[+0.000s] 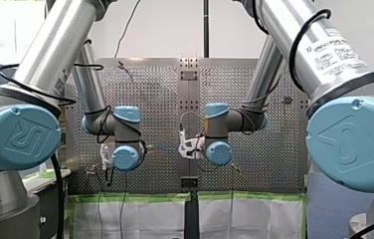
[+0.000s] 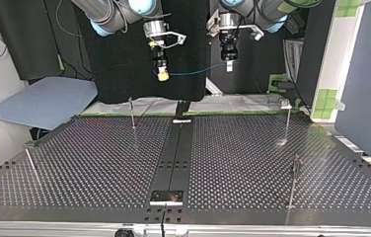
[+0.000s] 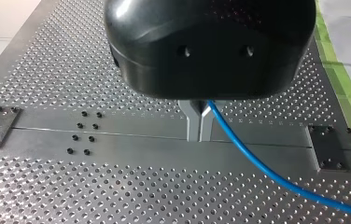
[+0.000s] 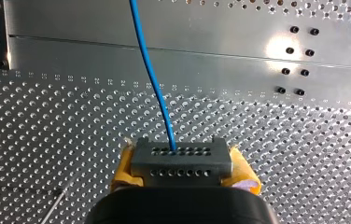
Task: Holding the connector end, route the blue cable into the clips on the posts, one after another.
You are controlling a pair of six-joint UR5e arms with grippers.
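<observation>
In the right wrist view my right gripper is shut, its yellow pads clamping a grey connector block. The blue cable leaves the block and runs ahead over the table. The left wrist view has my left gripper with its metal fingers shut on the blue cable, which trails off to one side. Seen from the top view, both grippers hang high above the table's far edge, my right gripper at the left and my left gripper at the right. The cable spans the gap between them.
Thin posts stand on the perforated table in the top view: one at the far left, one at the far right, one at the near left and one at the near right. A dark centre rail divides the table.
</observation>
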